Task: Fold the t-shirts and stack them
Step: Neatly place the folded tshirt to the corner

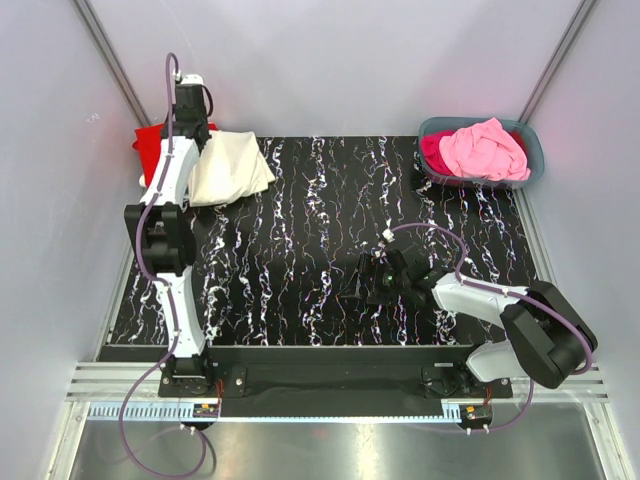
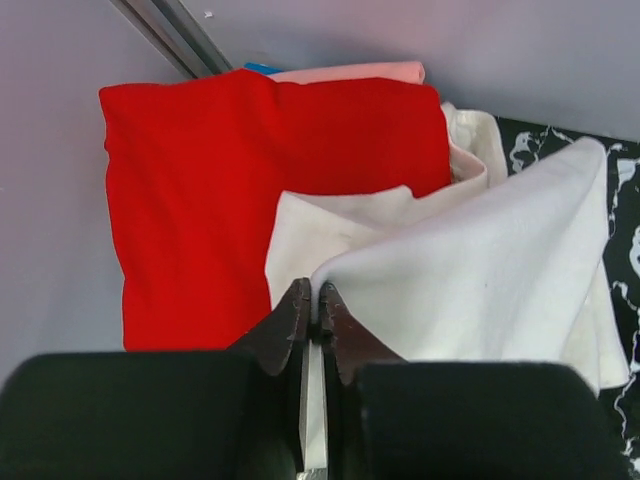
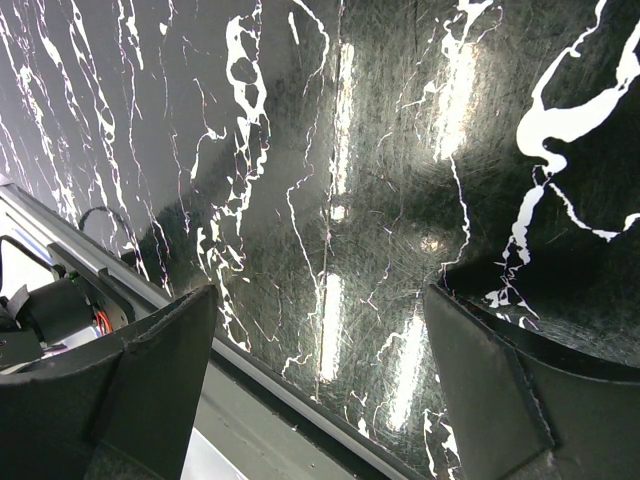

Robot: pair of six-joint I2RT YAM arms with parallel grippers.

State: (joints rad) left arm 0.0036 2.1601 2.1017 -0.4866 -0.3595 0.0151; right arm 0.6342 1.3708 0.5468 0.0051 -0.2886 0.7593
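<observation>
**Left gripper pinches the cream shirt; right gripper stands spread over bare worktop**

The left gripper (image 2: 312, 290) is pressed together on a fold of the cream t-shirt (image 2: 480, 260). A thin edge of cloth runs down between its dark fingertips (image 2: 290, 320), which all but meet. From that pinch the cream cloth spreads ahead and to the right of the gripper in loose, layered folds, its right part lying over the black marbled worktop (image 1: 320, 220).

Ahead and to the left of the same gripper lies the red t-shirt (image 2: 200, 180), folded flat into a rough square, with the cream shirt overlapping its right side. Beyond the red one – farther from the gripper, against the wall – the edge of a salmon t-shirt (image 2: 350, 72) peeks out, and beside it a sliver of blue cloth (image 2: 262, 68).

The right gripper (image 3: 318, 300) is spread wide and holds nothing; only the worktop shows between its fingers. It sits low over the near middle of the worktop, well apart from every shirt.

Far beyond and to the right of the right gripper stands the grey-blue tub (image 1: 533, 150), holding a crumpled pink t-shirt (image 1: 485, 148) on top of a magenta t-shirt (image 1: 433, 150).
</observation>
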